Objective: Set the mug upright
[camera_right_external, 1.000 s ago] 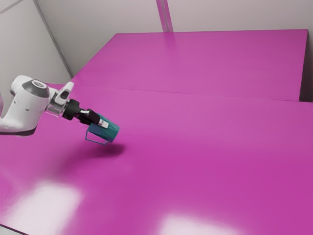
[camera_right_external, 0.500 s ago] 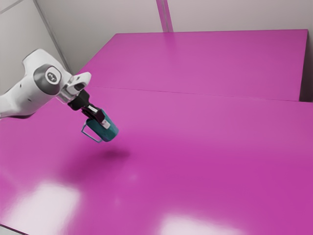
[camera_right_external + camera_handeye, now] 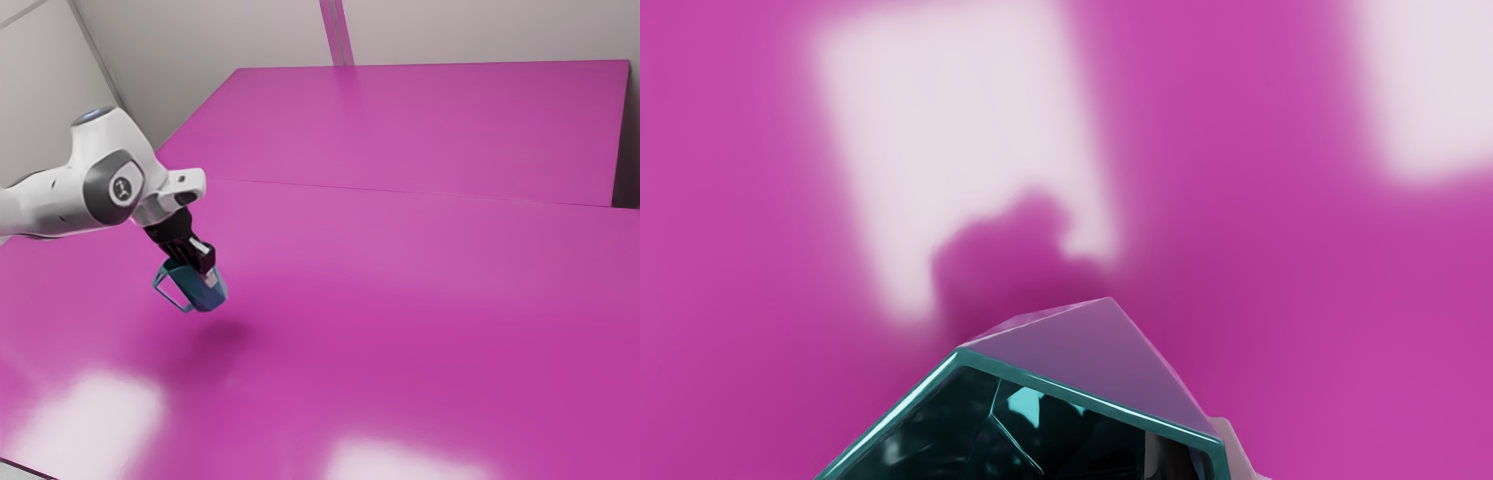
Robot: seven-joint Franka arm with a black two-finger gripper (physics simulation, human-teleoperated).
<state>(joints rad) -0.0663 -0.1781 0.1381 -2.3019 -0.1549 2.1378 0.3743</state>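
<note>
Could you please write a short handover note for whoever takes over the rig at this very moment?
Claw: shut on the mug by its wall, one finger inside and the other outside.
Mug: held above the table, its shadow apart from it; tilted, mouth up towards the arm, handle on the exterior view's left.
Done: mug gripped and off the table.
Left: level it, lower it onto its base, let go and back away. I would level it before lowering, as it might tip if released at this slant.
</note>
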